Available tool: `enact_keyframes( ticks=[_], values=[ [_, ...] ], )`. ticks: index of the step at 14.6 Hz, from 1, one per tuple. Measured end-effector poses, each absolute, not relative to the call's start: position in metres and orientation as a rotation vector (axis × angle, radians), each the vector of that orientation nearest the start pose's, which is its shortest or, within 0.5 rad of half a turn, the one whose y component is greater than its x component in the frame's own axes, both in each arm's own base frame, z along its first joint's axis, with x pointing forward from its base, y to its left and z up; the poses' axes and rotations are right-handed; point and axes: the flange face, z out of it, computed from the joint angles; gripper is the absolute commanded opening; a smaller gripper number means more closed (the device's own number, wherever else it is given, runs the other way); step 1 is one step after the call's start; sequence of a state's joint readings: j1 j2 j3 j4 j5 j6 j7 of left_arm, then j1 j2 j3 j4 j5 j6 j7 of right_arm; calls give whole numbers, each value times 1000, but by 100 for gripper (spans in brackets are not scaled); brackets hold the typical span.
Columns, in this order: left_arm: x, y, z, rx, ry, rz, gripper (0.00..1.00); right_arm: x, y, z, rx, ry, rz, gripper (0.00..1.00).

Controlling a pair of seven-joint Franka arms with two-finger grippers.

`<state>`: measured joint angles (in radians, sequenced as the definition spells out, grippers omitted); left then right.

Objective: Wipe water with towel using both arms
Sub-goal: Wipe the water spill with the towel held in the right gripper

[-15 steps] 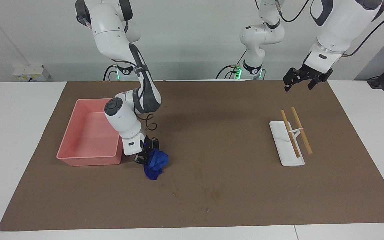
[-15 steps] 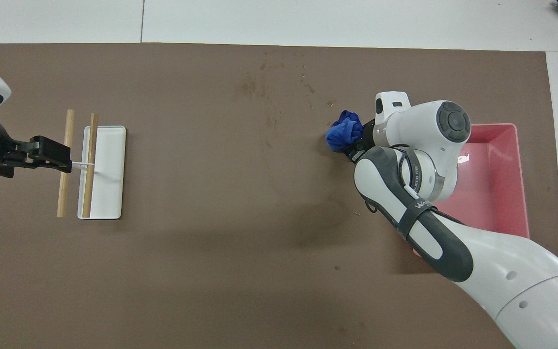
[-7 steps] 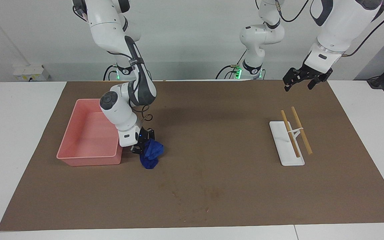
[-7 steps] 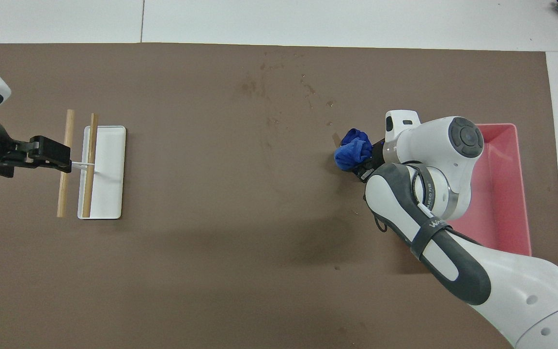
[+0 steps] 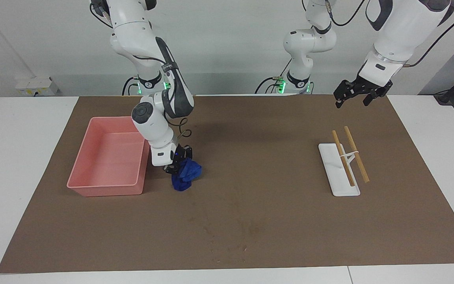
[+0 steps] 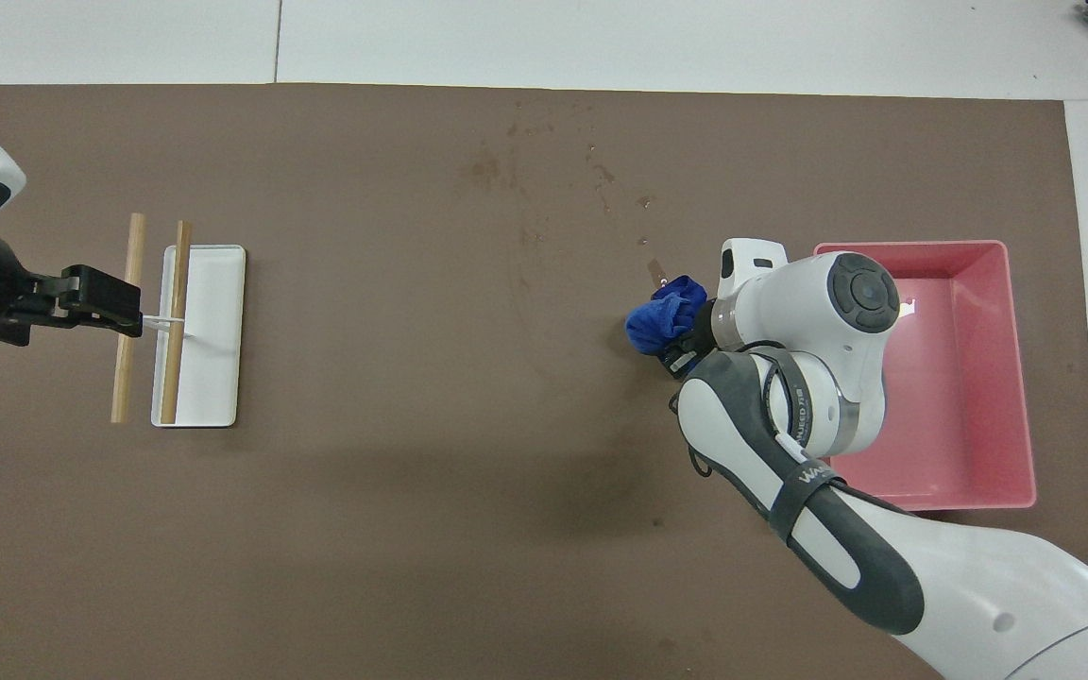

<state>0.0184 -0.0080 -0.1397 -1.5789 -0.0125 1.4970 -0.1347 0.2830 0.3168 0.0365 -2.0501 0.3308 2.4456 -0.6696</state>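
Note:
The blue towel [image 5: 186, 175] hangs bunched from my right gripper [image 5: 177, 166], which is shut on it low over the brown mat, beside the pink tray's corner. In the overhead view the towel [image 6: 657, 316] shows just past the right gripper [image 6: 686, 332], partly hidden by the wrist. The water [image 5: 227, 232] is faint darker blotches and specks on the mat, farther from the robots than the towel; it also shows in the overhead view [image 6: 553, 179]. My left gripper [image 5: 354, 96] waits raised and open over the mat, near the wooden sticks [image 6: 133, 283].
The pink tray [image 5: 105, 190] stands at the right arm's end of the table, its rim [image 6: 922, 247] beside the right wrist. A white tray [image 5: 339, 187] with two wooden sticks [image 5: 357, 154] across it lies toward the left arm's end. A brown mat [image 5: 274, 205] covers the table.
My right gripper has carried the towel away from the water, closer to the robots, along the pink tray's side. The left arm has not moved.

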Motion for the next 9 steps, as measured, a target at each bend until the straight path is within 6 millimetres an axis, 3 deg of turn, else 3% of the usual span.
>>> enact_keyframes(
  ticks=[3, 6, 9],
  values=[
    [540, -66, 619, -3141, -25, 118, 100, 567, 207, 292, -2716, -1059, -194, 0],
    [540, -66, 619, -3141, -25, 118, 100, 571, 226, 289, -2713, -1007, -340, 0],
    [540, -66, 619, -3141, -25, 117, 100, 579, 227, 288, -2720, -984, -408, 0]
  ],
)
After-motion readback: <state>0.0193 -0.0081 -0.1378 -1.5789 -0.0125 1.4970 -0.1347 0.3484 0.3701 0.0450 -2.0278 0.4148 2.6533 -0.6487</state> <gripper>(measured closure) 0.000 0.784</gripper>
